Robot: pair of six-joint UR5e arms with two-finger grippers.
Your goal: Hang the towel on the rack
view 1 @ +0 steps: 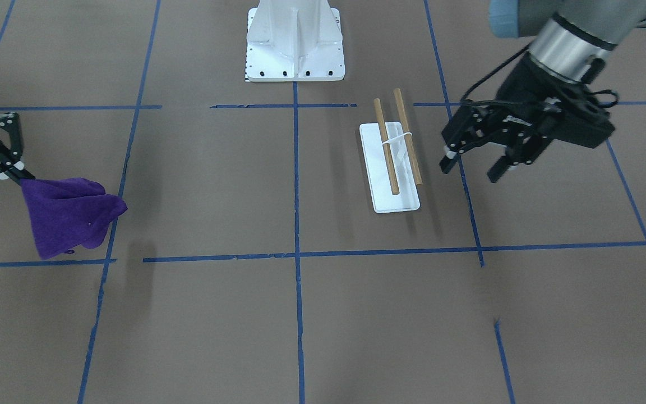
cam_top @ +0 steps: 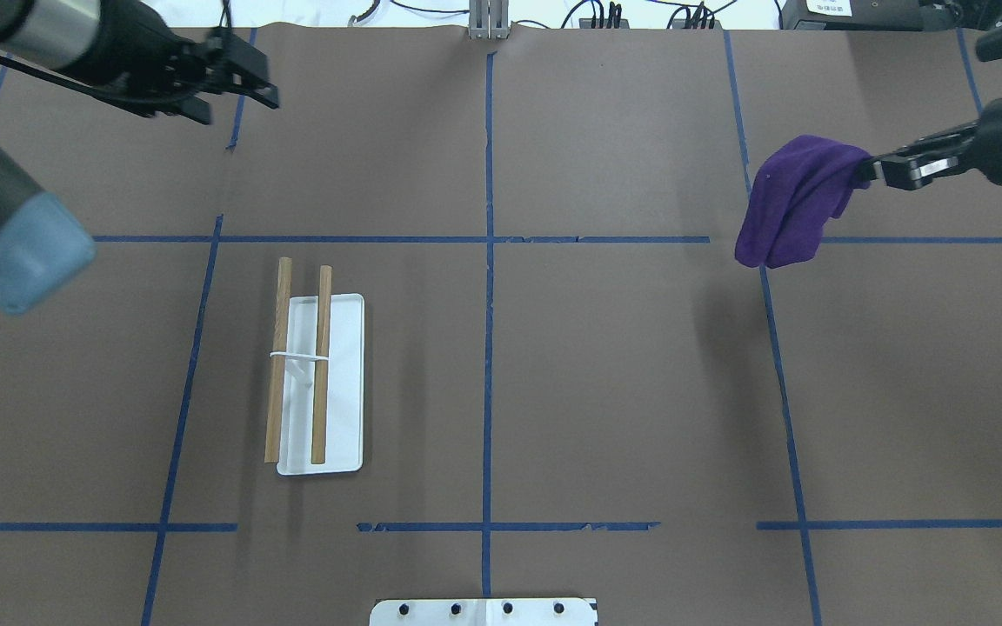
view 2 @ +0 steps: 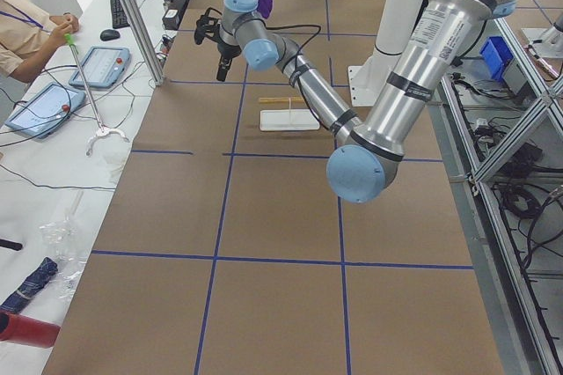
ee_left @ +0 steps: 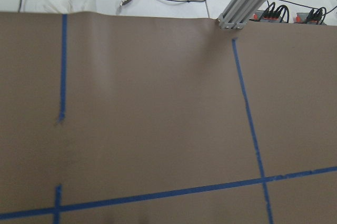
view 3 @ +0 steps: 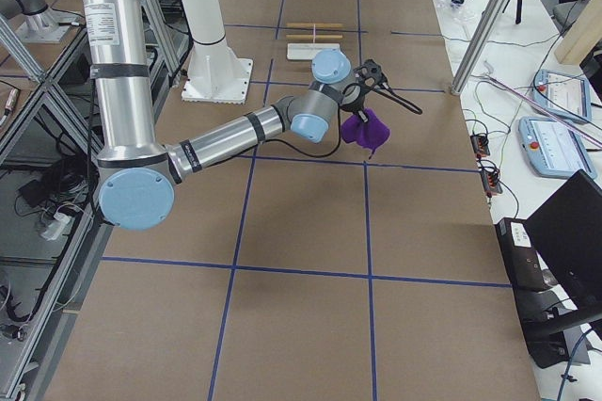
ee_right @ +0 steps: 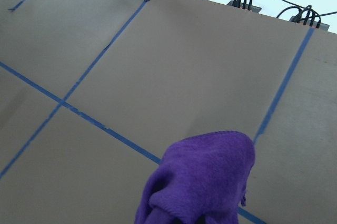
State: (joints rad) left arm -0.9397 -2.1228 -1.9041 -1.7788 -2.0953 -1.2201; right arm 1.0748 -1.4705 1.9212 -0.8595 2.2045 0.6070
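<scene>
The purple towel [view 1: 68, 216] hangs bunched from my right gripper [view 1: 20, 178], which is shut on its top corner and holds it above the table at the far right [cam_top: 797, 200]. The towel fills the bottom of the right wrist view [ee_right: 202, 182]. The rack [view 1: 396, 199] is a white base with two wooden dowels [cam_top: 321, 365] and lies on the table's left half [cam_top: 344, 382], far from the towel. My left gripper [view 1: 471, 168] is open and empty in the air beyond the rack's far end [cam_top: 240, 100]. The left wrist view shows brown table with blue tape lines, and the post and cables at its edge.
The white bolted robot pedestal [view 1: 295, 42] stands at the table's near middle edge [cam_top: 484, 611]. Blue tape lines [cam_top: 489, 261] divide the brown table. An aluminium post [cam_top: 490, 17] and cables lie at the far edge. An operator [view 2: 26, 32] sits beside the table.
</scene>
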